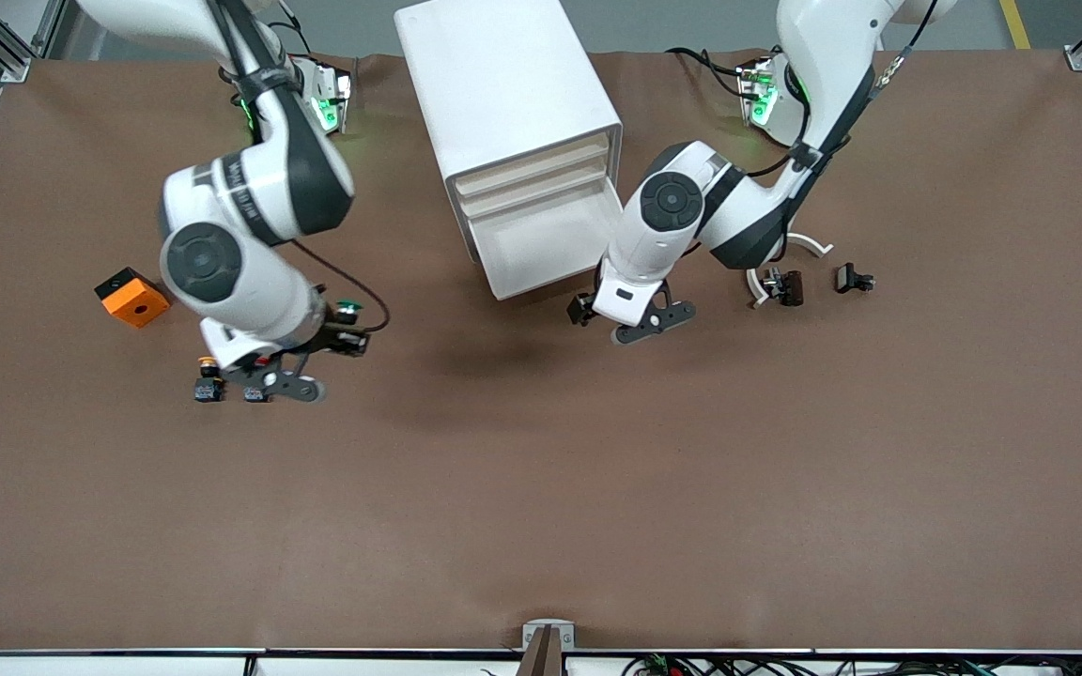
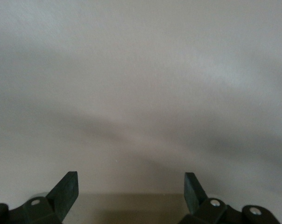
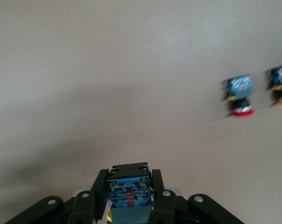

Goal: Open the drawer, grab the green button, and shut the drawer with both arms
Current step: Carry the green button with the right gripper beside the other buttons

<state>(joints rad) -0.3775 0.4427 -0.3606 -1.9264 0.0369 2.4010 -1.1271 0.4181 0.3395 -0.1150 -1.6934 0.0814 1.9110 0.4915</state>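
The white cabinet (image 1: 513,103) stands at the table's middle, and its lowest drawer (image 1: 541,246) is pulled out and shows a bare white floor. My right gripper (image 1: 349,327) is shut on the green-capped button (image 1: 346,306) and holds it over the table toward the right arm's end. In the right wrist view the gripper (image 3: 130,186) clamps the button's dark blue body (image 3: 129,192). My left gripper (image 1: 586,306) is open and empty, well above the table by the open drawer's front corner. In the left wrist view its fingers (image 2: 66,189) stand wide apart over a dull brown strip (image 2: 131,207).
A yellow-capped button (image 1: 208,380) and a red-capped button (image 1: 256,392) lie under the right arm; both show in the right wrist view, red (image 3: 240,95) and yellow (image 3: 281,84). An orange block (image 1: 132,297) lies nearby. Two small black parts (image 1: 785,286) (image 1: 853,279) lie toward the left arm's end.
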